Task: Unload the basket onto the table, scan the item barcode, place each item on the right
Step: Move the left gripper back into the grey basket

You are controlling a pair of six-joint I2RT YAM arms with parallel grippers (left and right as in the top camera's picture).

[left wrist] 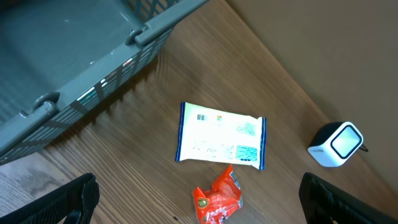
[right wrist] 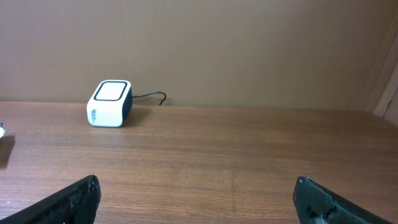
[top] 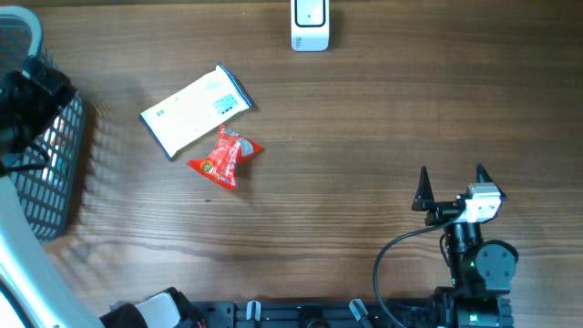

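Now the pickup is not yet begun: left gripper [left wrist: 199,182] and right gripper [top: 452,178] are open, empty; next I must grasp the white packet [top: 196,109] for the scanner [top: 310,25].

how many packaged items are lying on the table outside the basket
2. A white and blue pack lies left of centre; a red packet sits right beside it. The basket may hide more.
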